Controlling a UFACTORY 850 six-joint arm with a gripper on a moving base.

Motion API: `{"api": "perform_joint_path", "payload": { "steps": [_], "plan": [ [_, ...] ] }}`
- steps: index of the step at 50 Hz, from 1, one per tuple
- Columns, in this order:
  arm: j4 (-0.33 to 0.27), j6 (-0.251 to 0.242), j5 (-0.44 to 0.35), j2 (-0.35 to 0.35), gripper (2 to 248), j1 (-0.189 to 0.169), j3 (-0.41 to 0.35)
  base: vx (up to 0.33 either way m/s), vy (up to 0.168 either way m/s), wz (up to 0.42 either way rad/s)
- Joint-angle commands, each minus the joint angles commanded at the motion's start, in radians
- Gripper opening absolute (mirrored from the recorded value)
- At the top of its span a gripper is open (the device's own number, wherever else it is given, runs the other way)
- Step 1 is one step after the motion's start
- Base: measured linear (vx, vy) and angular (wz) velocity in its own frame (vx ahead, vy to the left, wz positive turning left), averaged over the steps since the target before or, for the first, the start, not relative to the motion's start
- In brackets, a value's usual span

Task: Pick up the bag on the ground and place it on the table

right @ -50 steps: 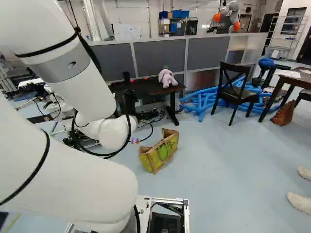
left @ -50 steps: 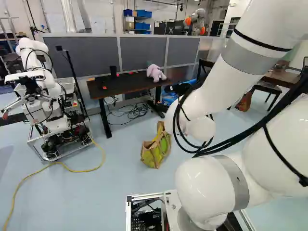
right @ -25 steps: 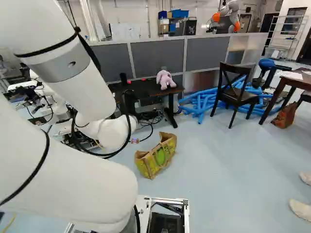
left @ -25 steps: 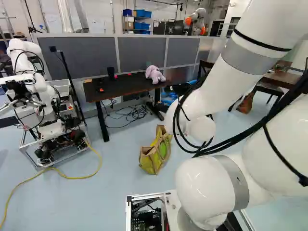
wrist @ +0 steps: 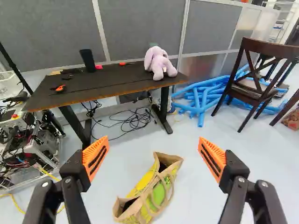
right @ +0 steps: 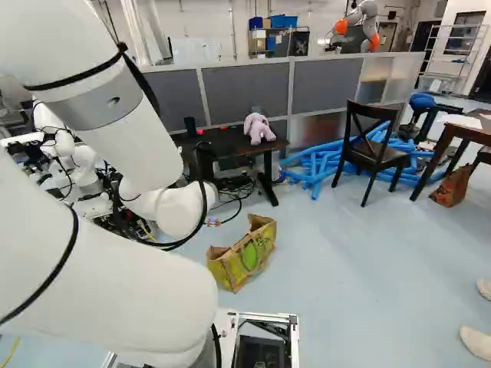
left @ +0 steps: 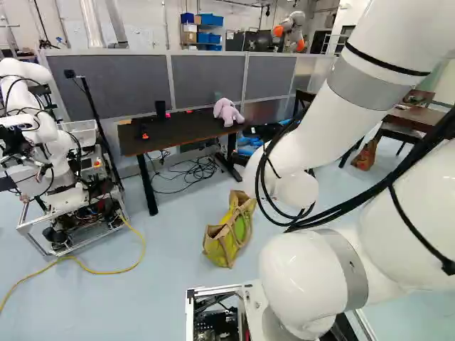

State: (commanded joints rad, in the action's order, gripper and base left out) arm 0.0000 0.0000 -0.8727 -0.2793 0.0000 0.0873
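Observation:
Past the white arm, a black part of my gripper (left: 263, 131) shows in the left base view, its fingertips hidden. In the wrist view the gripper (wrist: 153, 151) is open, its orange pads wide apart with nothing gripped. The tan and yellow-green bag (wrist: 156, 193) stands on the floor, lower than the fingers and seen between them, handles draped over its side. Both base views show the bag (left: 229, 234) (right: 244, 257) ahead of the base. Beyond it is the dark table (wrist: 112, 87), bearing a lilac plush toy (wrist: 159, 63), a black cup-like object and small red items.
Another robot (left: 60, 163) stands left of the table, a yellow cable (left: 92, 270) trailing from it. Black cables (wrist: 133, 122) lie under the table. Grey partitions (left: 206, 78) rise behind. Blue tubes (right: 322, 161), a dark chair (right: 374, 149) and a brown bag (right: 453, 184) are farther right.
The base has moved forward: the bag appears nearer and lower in both base views, and the other robot has shifted left in the left base view. The arm has kept its pose.

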Motion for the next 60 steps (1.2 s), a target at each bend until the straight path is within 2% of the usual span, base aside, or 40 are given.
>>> {"api": "perform_joint_path", "payload": {
  "steps": [21, 60],
  "plan": [
    [0.0, 0.0, 0.0, 0.0, 247, 0.0, 0.0, 0.095, -0.026, 0.0],
    [0.0, 0.0, 0.027, 0.11, 247, -0.01, 0.088, 0.008, -0.002, -0.001]
  ]
}}
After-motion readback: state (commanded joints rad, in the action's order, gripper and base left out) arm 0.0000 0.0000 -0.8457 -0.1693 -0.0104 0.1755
